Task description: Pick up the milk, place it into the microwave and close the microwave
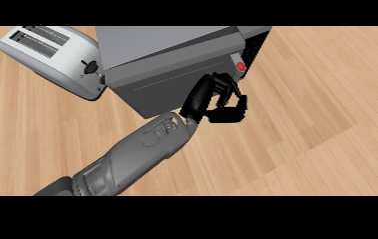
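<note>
Pale wooden plank counter (310, 113) fills the whole view, its grain running on a slant. Far out to the upper left of the hand sits a white and silver two-slot toaster (55, 55), slots up, with a black knob on the end that faces the hand. Moving across, just above and to the left of the hand, there's the big grey box-shaped microwave (166, 58), right beside the toaster, its broad grey front panel turned down toward the forearm. Now the robot's left hand (220, 102): black, coming up from the lower left on a long grey forearm (133, 155), and it is right at the lower right corner of that front panel, fingers (235, 110) bent inward into a narrow curl, with nothing visible inside them. Just above the hand, on the microwave's right edge, a small red round mark (238, 67) shows beside a dark strip. The milk doesn't show anywhere; I cannot tell where it lies.
</note>
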### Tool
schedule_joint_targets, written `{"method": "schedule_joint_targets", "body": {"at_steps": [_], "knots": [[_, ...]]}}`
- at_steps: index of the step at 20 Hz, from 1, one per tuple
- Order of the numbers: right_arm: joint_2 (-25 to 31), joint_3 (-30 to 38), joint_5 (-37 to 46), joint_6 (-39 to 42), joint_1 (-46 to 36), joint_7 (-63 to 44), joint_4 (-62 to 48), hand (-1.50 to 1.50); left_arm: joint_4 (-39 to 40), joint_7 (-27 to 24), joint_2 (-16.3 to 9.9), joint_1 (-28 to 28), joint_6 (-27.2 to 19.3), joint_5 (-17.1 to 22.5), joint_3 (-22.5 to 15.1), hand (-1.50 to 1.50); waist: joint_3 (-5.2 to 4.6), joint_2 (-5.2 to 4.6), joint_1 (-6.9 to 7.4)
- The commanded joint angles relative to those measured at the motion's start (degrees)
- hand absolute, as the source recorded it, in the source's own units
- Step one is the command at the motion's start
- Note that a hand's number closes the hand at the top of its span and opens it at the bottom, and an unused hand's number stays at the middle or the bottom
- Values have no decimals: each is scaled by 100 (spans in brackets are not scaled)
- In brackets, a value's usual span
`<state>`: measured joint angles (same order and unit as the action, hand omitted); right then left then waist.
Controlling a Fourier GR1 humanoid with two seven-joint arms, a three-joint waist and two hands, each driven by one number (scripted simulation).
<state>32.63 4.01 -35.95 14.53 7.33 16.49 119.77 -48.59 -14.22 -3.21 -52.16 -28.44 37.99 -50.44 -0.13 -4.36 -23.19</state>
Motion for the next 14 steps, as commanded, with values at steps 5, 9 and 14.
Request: {"method": "schedule_joint_targets", "body": {"at_steps": [5, 9, 14], "knots": [[294, 209, -130, 107, -95, -187, -54, -150, 204, -104, 304, -822, -103, 98, 102, 150, 9, -16, -244], [335, 292, -317, 135, -219, -215, -37, -150, 260, -149, 304, -891, -169, 191, 99, 150, 7, -16, -286], [363, 311, -491, 187, -281, -266, -95, -150, 355, -162, 304, -1040, -255, 302, 115, 150, 16, -41, -329]]}}
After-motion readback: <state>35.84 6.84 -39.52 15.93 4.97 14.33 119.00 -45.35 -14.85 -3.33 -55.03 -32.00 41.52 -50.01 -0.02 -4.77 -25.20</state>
